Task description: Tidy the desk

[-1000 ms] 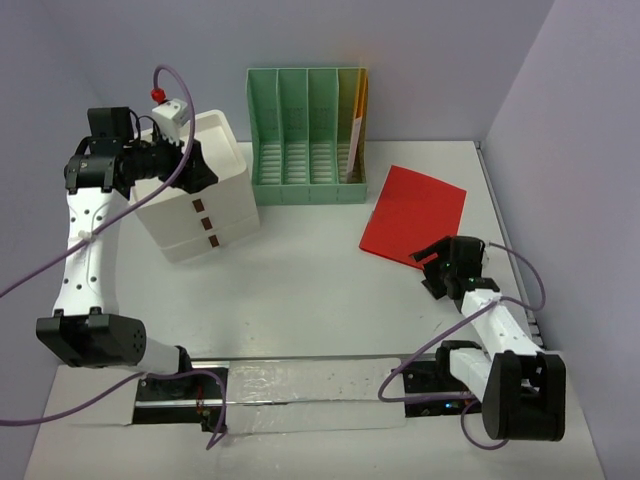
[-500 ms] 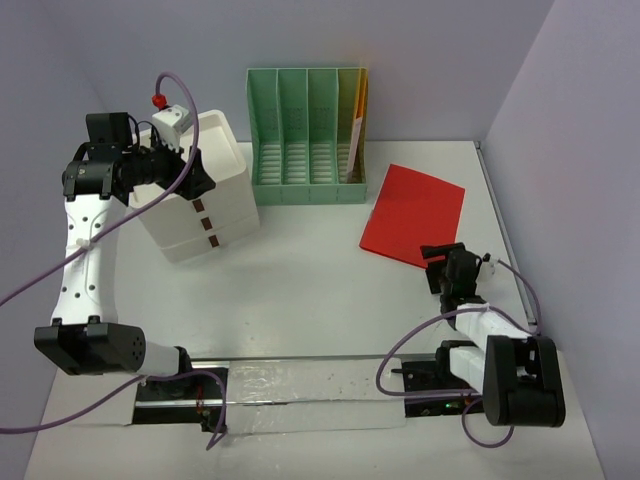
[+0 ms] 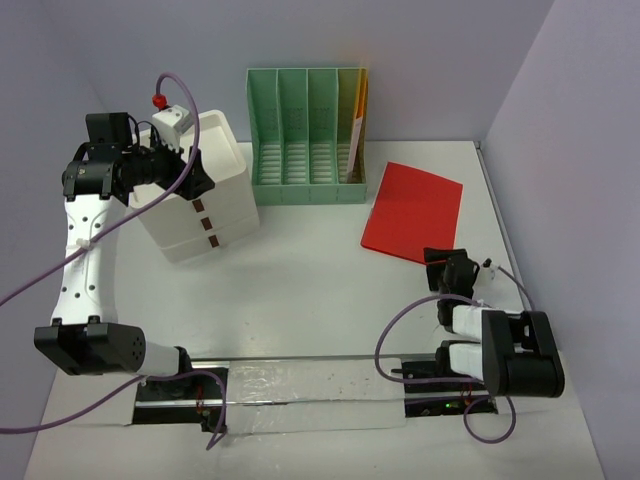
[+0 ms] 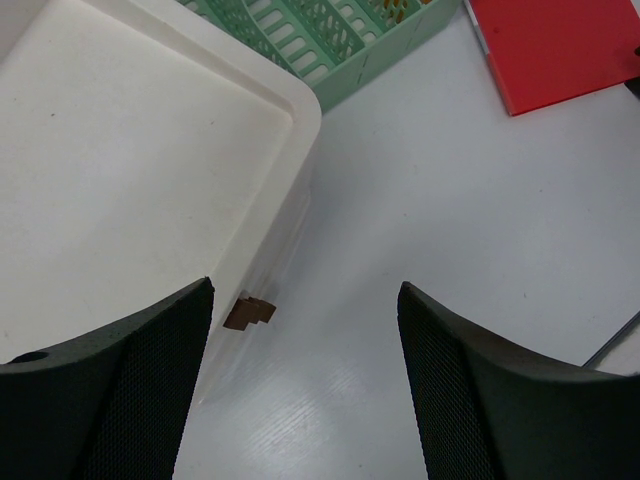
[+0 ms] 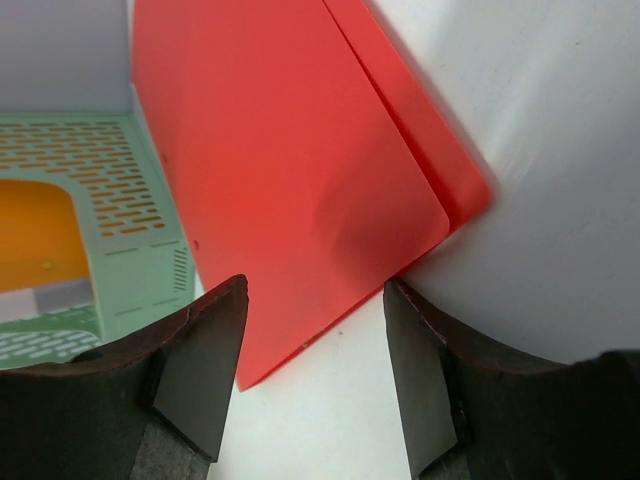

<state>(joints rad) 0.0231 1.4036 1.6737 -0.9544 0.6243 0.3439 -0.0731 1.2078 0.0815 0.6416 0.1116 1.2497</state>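
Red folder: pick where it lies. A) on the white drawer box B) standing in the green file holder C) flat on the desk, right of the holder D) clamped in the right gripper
C: the red folder lies flat on the desk beside the green file holder; the right gripper is open, not clamped on it.

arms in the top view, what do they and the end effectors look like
Both the left arm and right arm have white links, bulky black joints and looping purple cables. The left end effector has black fingers with mesh-textured faces; the right end effector has dark fingers with smooth grey pads.
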